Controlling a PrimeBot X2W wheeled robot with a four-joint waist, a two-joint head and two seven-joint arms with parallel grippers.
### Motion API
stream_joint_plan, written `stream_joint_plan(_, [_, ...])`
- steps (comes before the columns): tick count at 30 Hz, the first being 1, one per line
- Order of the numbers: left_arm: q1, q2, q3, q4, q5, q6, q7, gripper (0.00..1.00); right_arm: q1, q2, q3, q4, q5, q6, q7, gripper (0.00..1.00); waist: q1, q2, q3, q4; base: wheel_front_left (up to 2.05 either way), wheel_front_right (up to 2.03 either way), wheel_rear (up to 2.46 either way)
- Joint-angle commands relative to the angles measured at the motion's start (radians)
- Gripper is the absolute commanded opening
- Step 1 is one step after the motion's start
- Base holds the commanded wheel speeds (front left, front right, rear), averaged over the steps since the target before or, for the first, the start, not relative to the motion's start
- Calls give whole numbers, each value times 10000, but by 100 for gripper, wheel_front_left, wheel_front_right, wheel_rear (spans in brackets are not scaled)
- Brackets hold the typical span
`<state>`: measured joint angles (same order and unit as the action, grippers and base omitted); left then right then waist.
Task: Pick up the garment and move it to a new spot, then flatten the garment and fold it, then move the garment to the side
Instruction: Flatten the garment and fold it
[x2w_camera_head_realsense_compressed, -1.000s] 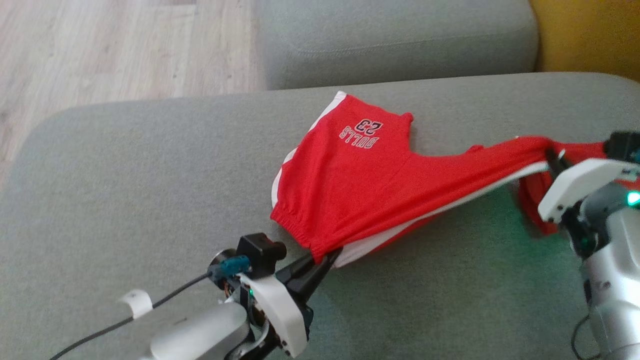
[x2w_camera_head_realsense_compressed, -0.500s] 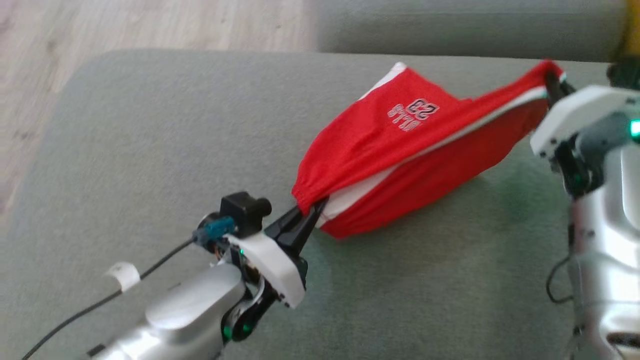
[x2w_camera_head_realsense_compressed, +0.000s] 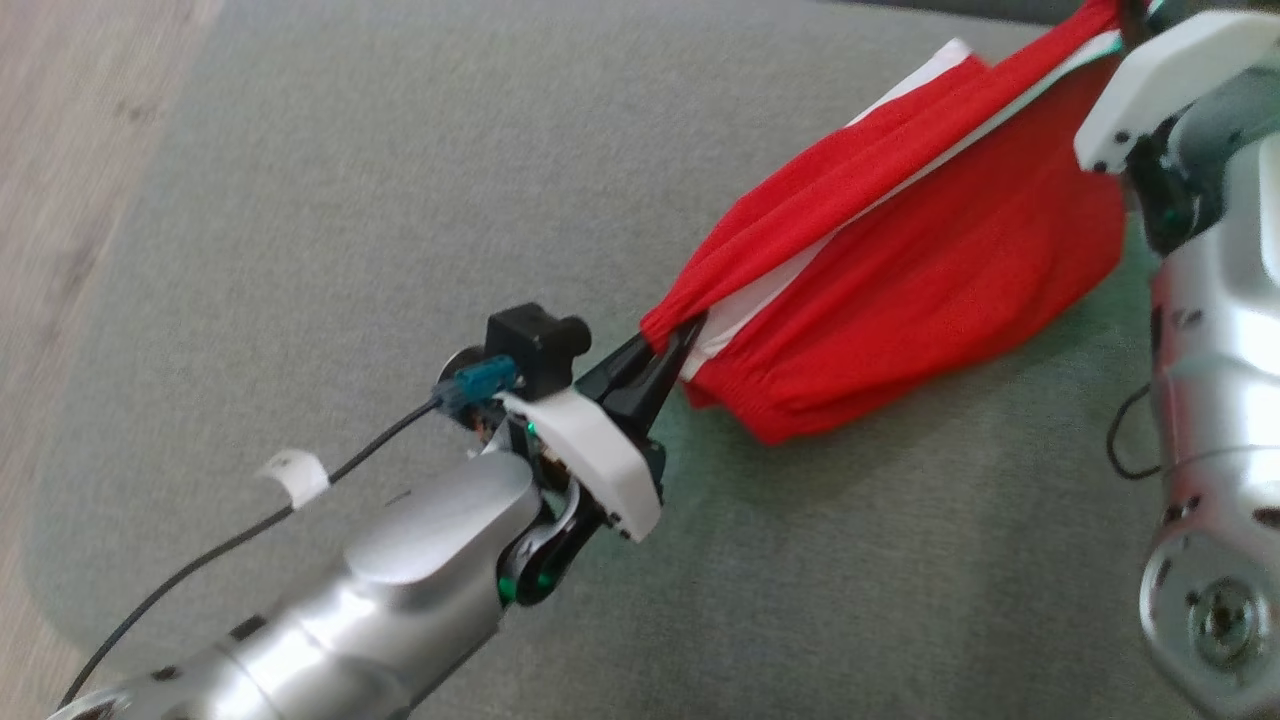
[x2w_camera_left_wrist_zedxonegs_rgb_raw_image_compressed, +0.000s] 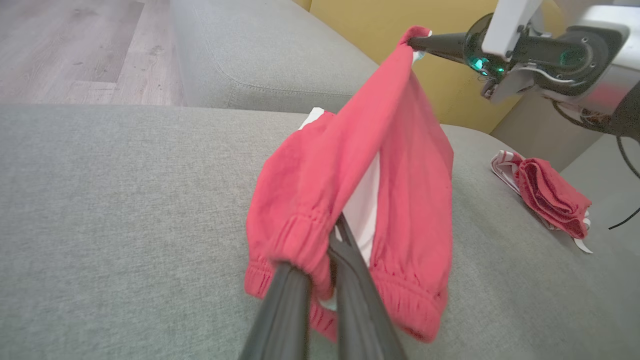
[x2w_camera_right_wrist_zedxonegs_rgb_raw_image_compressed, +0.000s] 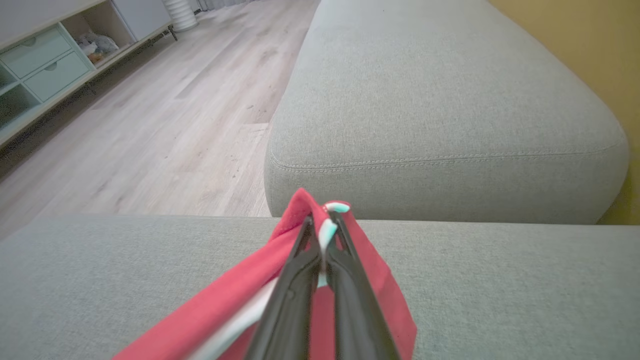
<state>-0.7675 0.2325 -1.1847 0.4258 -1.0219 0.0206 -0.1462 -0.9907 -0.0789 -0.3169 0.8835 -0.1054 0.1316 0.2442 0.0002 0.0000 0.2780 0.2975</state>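
Observation:
The garment, red shorts with a white side stripe, hangs stretched between my two grippers above the grey sofa cushion, its lower fold close to the cushion. My left gripper is shut on the elastic waistband corner; the left wrist view shows its fingers pinching the garment. My right gripper is shut on the opposite corner at the top right edge. It also appears in the left wrist view as the right gripper. In the right wrist view the right gripper clamps the red and white cloth.
A second red and white cloth lies bunched on the cushion to the right. A back cushion stands beyond the seat, with a yellow sofa backrest behind. Wooden floor lies to the left, and a shelf cabinet stands farther off.
The head camera has swung, shifting the whole picture. Both grippers have moved the garment over the cushion, and its printed front has folded out of sight.

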Motion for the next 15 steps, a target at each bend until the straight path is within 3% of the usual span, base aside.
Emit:
stream_joint_plan(1, [-585,70,401,-60,13,-66,-130,0,-642,-10,-7,-130,-279,-9,-165,0,-2,0,406,328,0,0,0])
stream_joint_plan(15, [-1062,-727,318,875,144,-518,-460,0,-1591,-173,-1050,1421,-2138,-9,-914,0,-2,0,1089,954,0,0,0])
